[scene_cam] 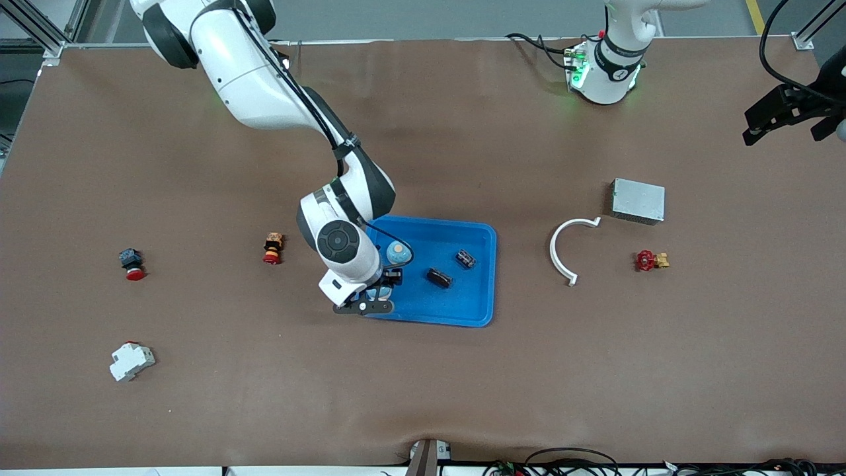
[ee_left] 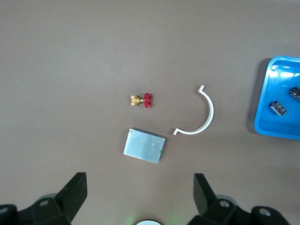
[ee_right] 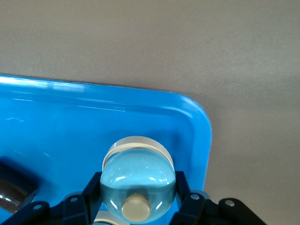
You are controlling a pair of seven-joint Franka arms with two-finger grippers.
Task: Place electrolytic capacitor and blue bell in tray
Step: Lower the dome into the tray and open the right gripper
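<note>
The bright-blue tray (scene_cam: 462,311) lies mid-table. Two dark electrolytic capacitors (scene_cam: 465,258) (scene_cam: 439,277) lie in it. One blue bell (scene_cam: 398,252) with a beige button stands in the tray beside my right gripper. My right gripper (scene_cam: 380,291) is over the tray corner toward the right arm's end, shut on another blue bell (ee_right: 138,185). In the right wrist view the black fingers (ee_right: 185,190) press both sides of its dome. A capacitor's dark edge (ee_right: 14,187) shows there too. My left gripper (ee_left: 140,192) waits open and empty, high over the left arm's end of the table (scene_cam: 786,125).
Toward the left arm's end lie a grey metal box (scene_cam: 638,200), a white curved strip (scene_cam: 565,248) and a red-handled brass valve (scene_cam: 651,260). Toward the right arm's end are two red push buttons (scene_cam: 272,248) (scene_cam: 132,264) and a white breaker (scene_cam: 131,361).
</note>
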